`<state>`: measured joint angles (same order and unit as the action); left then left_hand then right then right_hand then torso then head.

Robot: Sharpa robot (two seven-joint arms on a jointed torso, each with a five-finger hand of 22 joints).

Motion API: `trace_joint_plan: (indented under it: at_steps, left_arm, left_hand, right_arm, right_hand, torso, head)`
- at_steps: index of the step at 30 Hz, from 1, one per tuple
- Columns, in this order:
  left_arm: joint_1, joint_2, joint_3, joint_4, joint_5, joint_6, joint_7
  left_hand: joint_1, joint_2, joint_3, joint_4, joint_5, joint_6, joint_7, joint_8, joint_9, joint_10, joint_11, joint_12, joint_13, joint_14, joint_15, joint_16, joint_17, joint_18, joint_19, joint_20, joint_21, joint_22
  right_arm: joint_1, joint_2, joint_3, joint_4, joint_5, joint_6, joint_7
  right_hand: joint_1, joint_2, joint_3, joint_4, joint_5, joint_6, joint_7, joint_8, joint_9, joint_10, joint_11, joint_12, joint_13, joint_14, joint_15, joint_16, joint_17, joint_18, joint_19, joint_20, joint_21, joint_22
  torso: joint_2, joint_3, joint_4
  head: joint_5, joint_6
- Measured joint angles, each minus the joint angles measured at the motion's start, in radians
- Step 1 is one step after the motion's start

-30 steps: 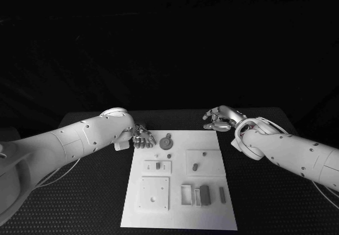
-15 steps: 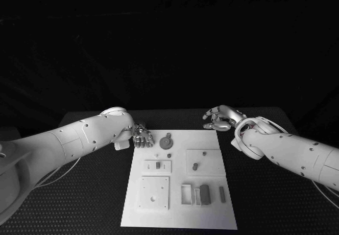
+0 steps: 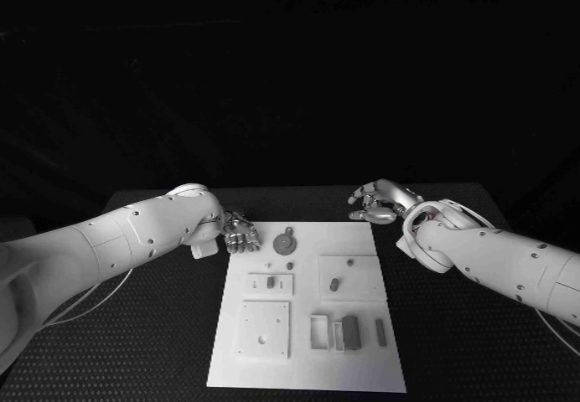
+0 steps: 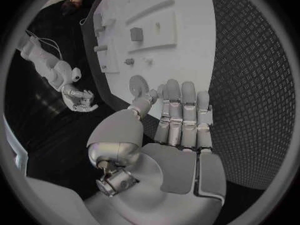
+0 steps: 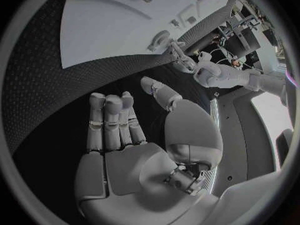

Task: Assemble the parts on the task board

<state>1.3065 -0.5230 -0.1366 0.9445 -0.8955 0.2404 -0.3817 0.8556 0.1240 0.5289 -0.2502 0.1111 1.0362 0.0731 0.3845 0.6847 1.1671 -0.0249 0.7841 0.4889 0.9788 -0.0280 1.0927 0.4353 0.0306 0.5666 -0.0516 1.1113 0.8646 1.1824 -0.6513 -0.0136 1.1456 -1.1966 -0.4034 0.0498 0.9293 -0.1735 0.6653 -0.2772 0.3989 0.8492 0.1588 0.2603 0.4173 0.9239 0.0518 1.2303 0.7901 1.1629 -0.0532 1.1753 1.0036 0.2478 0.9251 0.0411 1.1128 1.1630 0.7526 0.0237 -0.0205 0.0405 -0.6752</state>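
Observation:
The white task board [image 3: 308, 368] lies in the middle of the table. A round grey part with a short stem [image 3: 285, 243] lies near its far edge. Smaller parts [image 3: 334, 286] sit in raised plates mid-board, and a dark block [image 3: 350, 332] and a thin bar [image 3: 380, 332] lie near the front right. My left hand [image 3: 240, 232] hovers at the board's far left corner with bent fingers and holds nothing. The left wrist view shows that hand [image 4: 178, 120] just short of the round part [image 4: 135, 87]. My right hand [image 3: 377, 203] hangs beyond the far right corner, empty, fingers apart [image 5: 112, 120].
The board rests on black textured matting [image 3: 459, 335] that reaches each table edge. A square plate with a hole [image 3: 264, 328] takes the board's front left. The right wrist view shows the left hand [image 5: 184, 62] across the board [image 5: 106, 30].
My left arm has swung slightly, and its hand has edged a little back along the board's far left corner. The right hand and the parts have stayed put.

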Motion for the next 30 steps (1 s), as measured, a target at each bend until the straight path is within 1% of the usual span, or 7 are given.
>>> trace_joint_plan:
  at_steps: [2, 8, 14, 18, 22, 24, 30]
  left_arm:
    - [0.0, -0.016, 0.001, 0.022, 0.019, -0.005, -0.001]
    - [0.001, -0.091, 0.001, 0.124, 0.075, -0.024, -0.009]
    - [0.002, -0.168, 0.001, 0.248, 0.098, -0.047, -0.02]
    - [0.002, -0.202, 0.0, 0.311, 0.098, -0.062, -0.026]
    - [0.002, -0.221, -0.004, 0.35, 0.082, -0.072, -0.033]
    - [0.001, -0.224, -0.006, 0.361, 0.069, -0.077, -0.036]
    - [-0.001, -0.237, -0.02, 0.4, 0.013, -0.09, -0.041]
  left_hand:
    - [0.001, 0.001, -0.001, -0.001, 0.0, 0.003, -0.003, 0.0, 0.0, 0.0, 0.0, 0.0, -0.001, 0.002, -0.002, 0.0, 0.0, 0.0, 0.0, 0.0, 0.0, 0.0]
    - [0.001, 0.001, -0.002, -0.002, 0.0, 0.005, -0.002, 0.0, 0.0, 0.006, -0.002, -0.006, -0.004, 0.008, -0.003, 0.0, 0.0, 0.0, 0.0, 0.0, 0.0, 0.0]
    - [0.001, 0.001, -0.001, -0.007, 0.001, 0.012, -0.004, -0.001, 0.0, 0.014, -0.003, -0.007, -0.007, 0.013, -0.006, 0.0, 0.0, 0.0, 0.004, -0.004, 0.0, 0.0]
    - [0.001, 0.001, 0.0, -0.013, 0.014, 0.02, -0.006, -0.002, 0.0, 0.023, -0.002, -0.014, -0.011, 0.022, -0.007, 0.0, 0.0, 0.0, 0.007, 0.0, 0.0, 0.0]
    - [0.001, 0.001, 0.0, -0.013, 0.023, 0.033, -0.011, -0.006, 0.0, 0.036, 0.0, -0.018, -0.015, 0.031, -0.01, 0.0, 0.0, 0.0, 0.015, 0.0, 0.0, 0.0]
    - [0.001, 0.001, 0.0, -0.013, 0.024, 0.033, -0.012, -0.006, 0.0, 0.036, 0.0, -0.023, -0.017, 0.031, -0.01, 0.0, 0.0, 0.0, 0.02, -0.005, 0.004, 0.0]
    - [0.001, 0.001, 0.0, -0.013, 0.024, 0.035, -0.013, -0.008, 0.0, 0.036, 0.0, -0.023, -0.018, 0.034, -0.013, 0.0, 0.0, 0.0, 0.02, -0.005, 0.007, 0.0]
  right_arm:
    - [0.0, -0.001, 0.0, 0.0, 0.0, 0.0, 0.0]
    - [0.0, -0.008, 0.0, 0.0, 0.0, 0.0, 0.0]
    - [0.0, -0.012, 0.0, 0.001, 0.0, 0.0, 0.0]
    - [0.0, -0.015, 0.0, 0.002, 0.0, 0.0, -0.001]
    - [0.0, -0.016, 0.0, 0.003, 0.0, 0.0, -0.001]
    - [0.0, -0.017, 0.0, 0.004, 0.0, 0.0, -0.001]
    - [0.0, -0.017, 0.0, 0.006, 0.0, 0.0, -0.001]
  right_hand:
    - [0.0, 0.0, 0.0, 0.0, 0.0, 0.0, 0.0, 0.0, 0.0, 0.0, 0.0, 0.0, 0.0, 0.0, 0.0, 0.0, 0.0, 0.0, 0.0, 0.0, 0.0, 0.0]
    - [0.0, 0.0, 0.0, 0.0, 0.0, 0.0, 0.0, 0.0, 0.0, 0.0, 0.0, 0.0, 0.0, 0.0, 0.0, 0.0, 0.0, 0.0, 0.0, 0.0, 0.0, 0.0]
    - [0.0, 0.0, 0.0, 0.0, 0.0, -0.001, -0.002, 0.0, 0.0, 0.0, 0.0, 0.0, -0.001, -0.001, -0.001, 0.0, 0.0, 0.0, 0.0, 0.0, 0.0, -0.001]
    - [0.0, 0.0, 0.0, 0.0, 0.0, -0.001, -0.002, 0.0, 0.0, 0.0, 0.0, 0.0, -0.001, -0.003, -0.003, 0.0, 0.0, 0.0, 0.0, 0.0, 0.0, -0.001]
    - [0.0, 0.0, 0.0, 0.0, 0.0, -0.001, -0.002, 0.0, 0.0, 0.0, 0.0, 0.0, -0.001, -0.004, -0.004, 0.0, 0.0, 0.0, 0.0, 0.0, 0.0, -0.001]
    - [0.0, 0.0, 0.0, 0.0, 0.0, 0.0, -0.003, 0.0, 0.0, 0.0, 0.0, 0.0, -0.001, -0.004, -0.004, 0.0, 0.0, 0.0, 0.0, 0.0, 0.0, -0.001]
    - [0.0, 0.0, -0.003, 0.003, 0.0, -0.005, -0.001, 0.0, -0.001, 0.0, 0.0, 0.0, -0.001, -0.004, -0.004, 0.0, 0.0, 0.0, 0.0, 0.0, 0.0, -0.001]
  torso:
    - [0.0, 0.0, 0.0002]
    - [-0.001, 0.0, 0.0022]
    - [-0.002, 0.0, 0.003]
    - [-0.002, -0.0001, 0.0029]
    - [-0.001, -0.0005, 0.0022]
    - [-0.001, -0.0005, 0.0015]
    - [0.0, -0.0011, 0.0015]
  head:
    - [0.0, 0.0]
    - [0.0, -0.001]
    - [0.001, -0.003]
    - [0.004, -0.004]
    - [0.008, -0.006]
    - [0.01, -0.007]
    - [0.012, -0.012]
